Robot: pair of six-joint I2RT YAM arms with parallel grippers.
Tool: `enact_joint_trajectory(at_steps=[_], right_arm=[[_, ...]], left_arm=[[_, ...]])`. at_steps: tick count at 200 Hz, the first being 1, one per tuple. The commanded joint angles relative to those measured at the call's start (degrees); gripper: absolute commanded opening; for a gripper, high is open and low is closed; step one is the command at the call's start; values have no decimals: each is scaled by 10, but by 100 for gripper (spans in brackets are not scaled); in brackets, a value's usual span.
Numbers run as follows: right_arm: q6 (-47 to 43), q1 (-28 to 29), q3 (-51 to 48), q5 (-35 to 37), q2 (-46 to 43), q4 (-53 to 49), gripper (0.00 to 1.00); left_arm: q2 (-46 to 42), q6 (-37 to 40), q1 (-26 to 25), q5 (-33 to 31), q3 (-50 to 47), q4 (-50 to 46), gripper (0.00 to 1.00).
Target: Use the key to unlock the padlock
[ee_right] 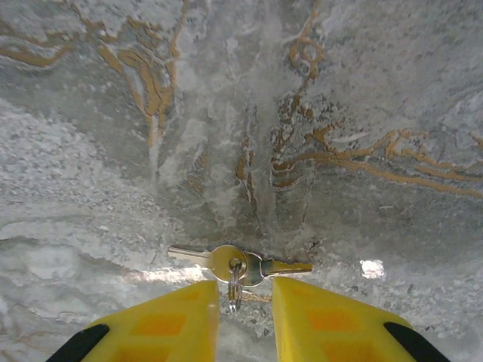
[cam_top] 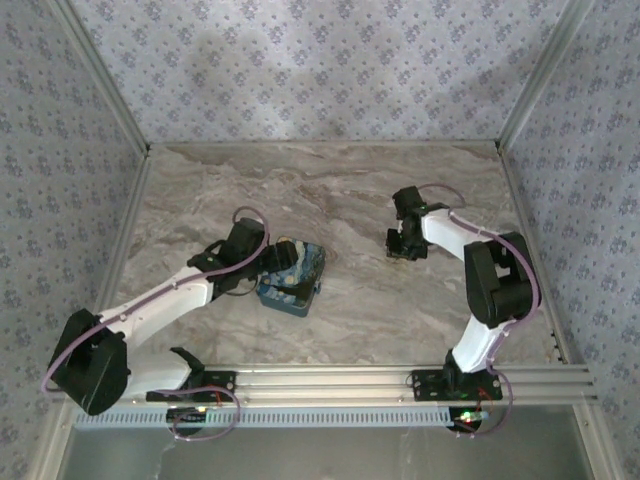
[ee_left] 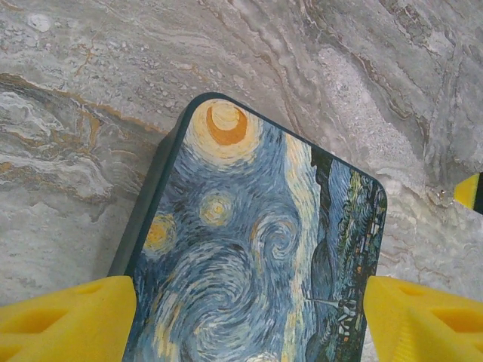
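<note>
Yellow right gripper gapes around keys its wrist view reveals; left gripper gapes astride painted box.

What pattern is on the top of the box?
Blue and yellow swirls on the box; clearest in the left wrist view.

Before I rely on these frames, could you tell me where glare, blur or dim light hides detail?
Right wrist: the keys are sharp, with a small glare spot on the table beside them. Left wrist: the painted box is crisp and evenly lit, without glare. Top external: the light is even but fine detail is soft, and the right gripper reads as a dark shape.
</note>
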Motion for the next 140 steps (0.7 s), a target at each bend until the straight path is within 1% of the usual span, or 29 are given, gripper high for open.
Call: enact_joint_trajectory(at_steps=[1,88,113,140], right_arm=[[-6,8,15,16,10,-29,27],[-12,13,32,30,56,-19,22],[-11,16,31,34,66,-14,17],[-13,17,33,35,69,-14,8]], left_arm=[[0,-13,-5,-12,9,-11,79],[-3,-30,-12,-18,-16,-4,79],[-2,-32,-12,-18,-20,-4,79],[-2,-33,-13,-22,-23,-4,79]])
